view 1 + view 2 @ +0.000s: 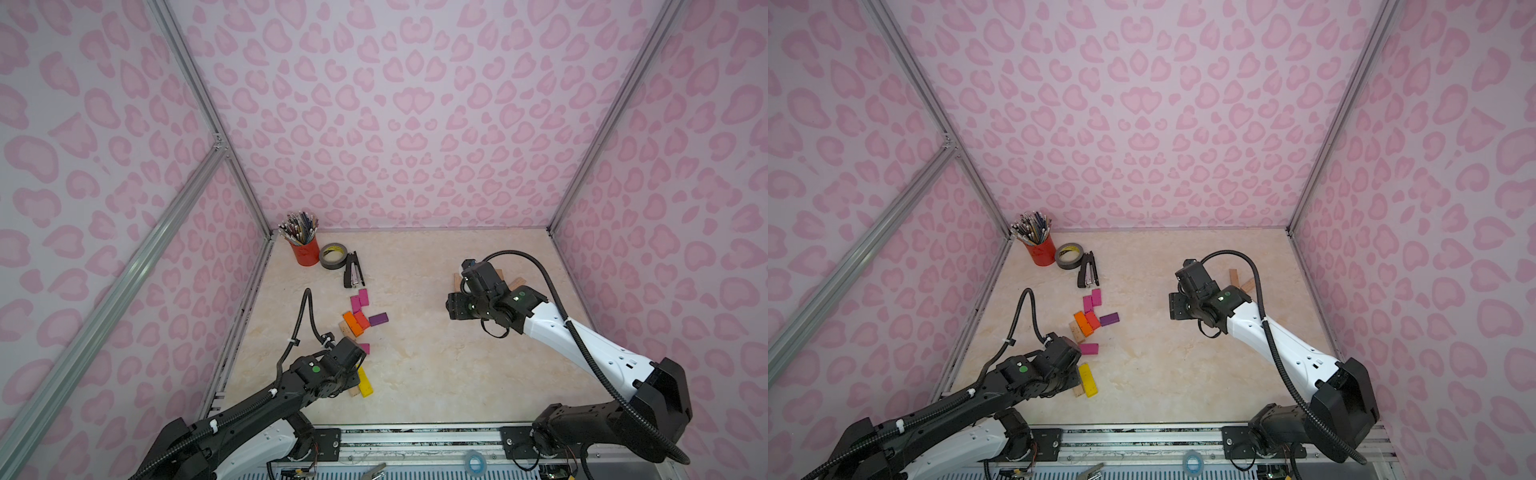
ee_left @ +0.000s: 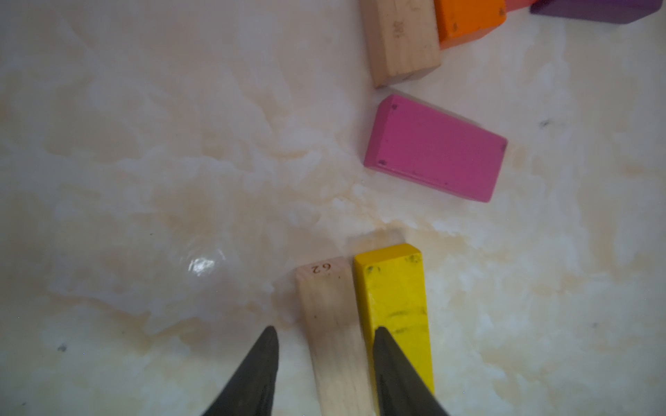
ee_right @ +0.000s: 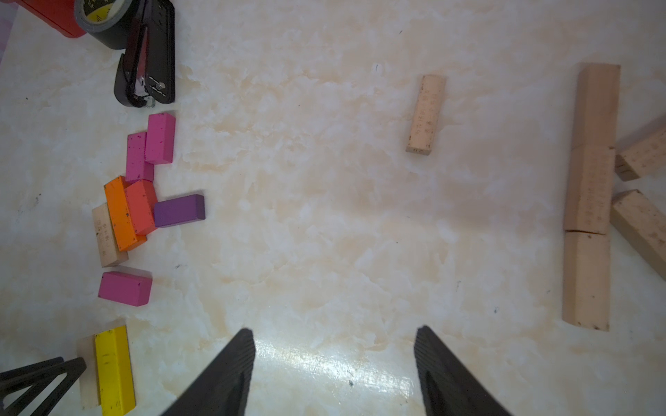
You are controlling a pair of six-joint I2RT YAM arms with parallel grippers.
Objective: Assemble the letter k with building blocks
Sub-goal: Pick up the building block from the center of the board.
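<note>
Glossy marbled tabletop (image 2: 144, 144); the plain block (image 2: 333, 317) is matt wood (grain showing).

Whole booth is wrapped in pale pink leopard-spot walls (image 1: 415, 104) on three sides, with silver aluminium frame posts (image 1: 195, 83) running up the corners. Underneath is a glossy cream marble-look tabletop (image 1: 436, 365), with a white glare patch (image 3: 324, 371) shining on it.

One number can be read, on a wooden block

The plain wood block (image 2: 333, 324) beside the yellow block (image 2: 394, 309) has small dark digits at its end, "62" as the left wrist view shows them. A second wood block (image 2: 400, 39) bears a faint stamp, too blurred to read. The black print on the tape roll's (image 3: 108, 34) yellow label and the faint marks on the lone wood block (image 3: 426, 113) are illegible.
</note>
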